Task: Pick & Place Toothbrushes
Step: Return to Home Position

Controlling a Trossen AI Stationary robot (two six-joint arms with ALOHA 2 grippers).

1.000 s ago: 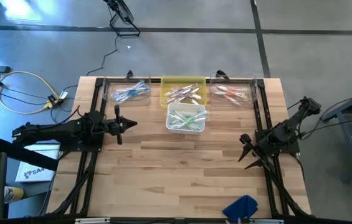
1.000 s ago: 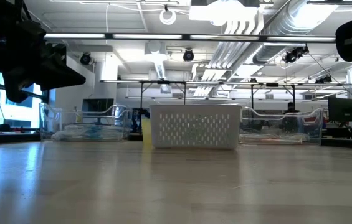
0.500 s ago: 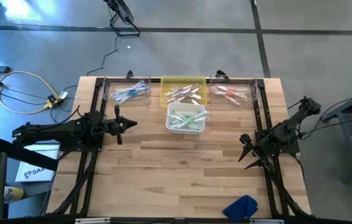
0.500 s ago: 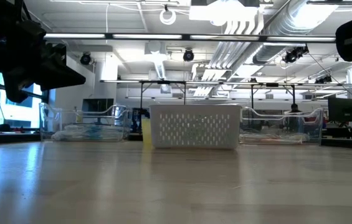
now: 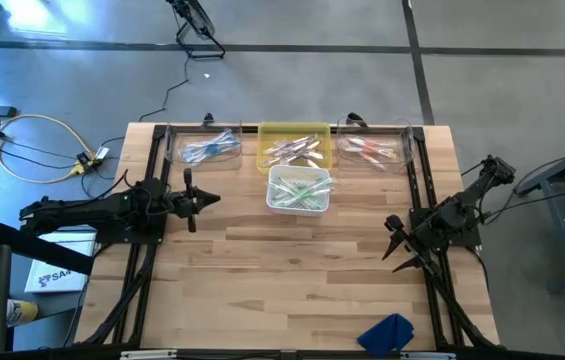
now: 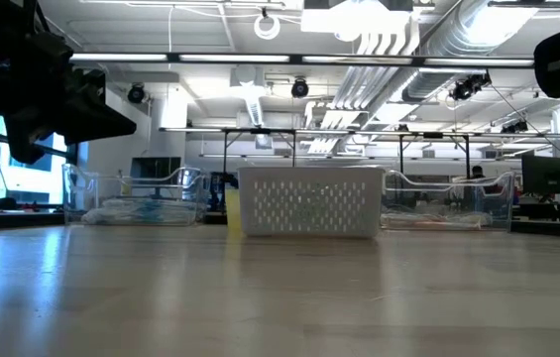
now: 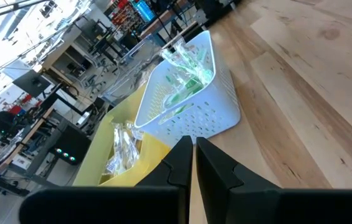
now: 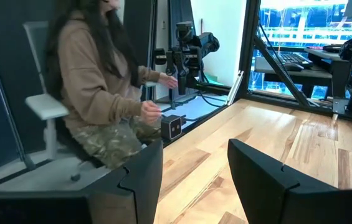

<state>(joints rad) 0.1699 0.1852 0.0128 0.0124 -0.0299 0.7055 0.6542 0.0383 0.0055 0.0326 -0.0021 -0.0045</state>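
Hovering left hand (image 5: 210,198): fingers pressed together with nothing between them, above the left side of the desk (image 5: 292,280), pointing across it toward the white bin (image 5: 269,192).
Left hand to nearest toothbrushes: the green toothbrushes (image 5: 300,190) lie heaped inside the white bin, near the fingertips but clear of them. In the left wrist view the bin's perforated wall (image 7: 204,118) stands just ahead of the closed hand (image 7: 193,163).
Right hand (image 5: 395,245): fingers partly open and empty (image 8: 194,171), at the right edge of the desk, well apart from every bin.
Other toothbrushes: these lie along the far edge behind the white bin. The blue toothbrushes (image 5: 209,148) are in the left clear bin (image 5: 172,150), the pink toothbrushes (image 5: 294,152) in the yellow bin (image 5: 264,135), and the red toothbrushes (image 5: 370,150) in the right clear bin (image 5: 407,150).
Blue cloth (image 5: 387,333): at the near edge, toward the right side.
Person (image 8: 95,87): seated beyond the desk in the right wrist view, away from both arms.
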